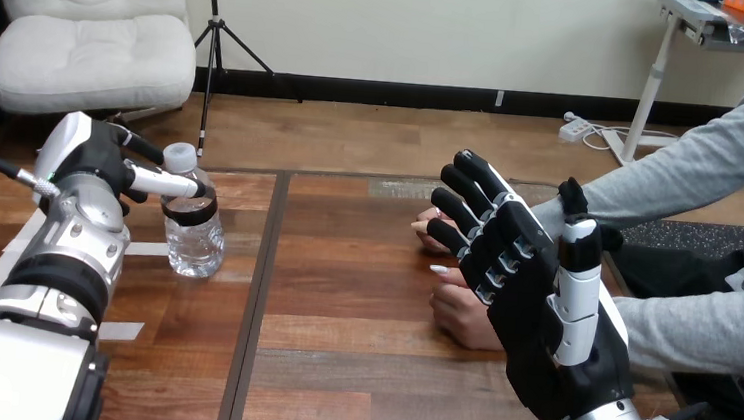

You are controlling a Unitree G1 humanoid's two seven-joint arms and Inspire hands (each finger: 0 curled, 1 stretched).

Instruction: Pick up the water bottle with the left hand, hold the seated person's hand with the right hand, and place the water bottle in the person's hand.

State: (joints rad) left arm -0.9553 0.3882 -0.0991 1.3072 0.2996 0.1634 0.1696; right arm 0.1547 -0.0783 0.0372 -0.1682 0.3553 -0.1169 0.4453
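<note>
A clear water bottle (191, 236) with a white cap and a dark label band stands upright on the left part of the wooden table. My left hand (101, 161) is at its neck from the left, the thumb (164, 183) lying across the front of the bottle; the other fingers are hidden behind it. My right hand (532, 318) is raised at the right with its fingers straight and spread, open. It stands in front of the person's two hands (460, 312), which rest on the table (335, 368). I cannot tell whether it touches them.
The person's grey-sleeved forearms (692, 165) come in from the right edge. A dark seam (258, 301) runs down the table between the bottle and the hands. White tape strips (123, 331) lie by my left arm. A dark mat (692, 235) lies at the far right.
</note>
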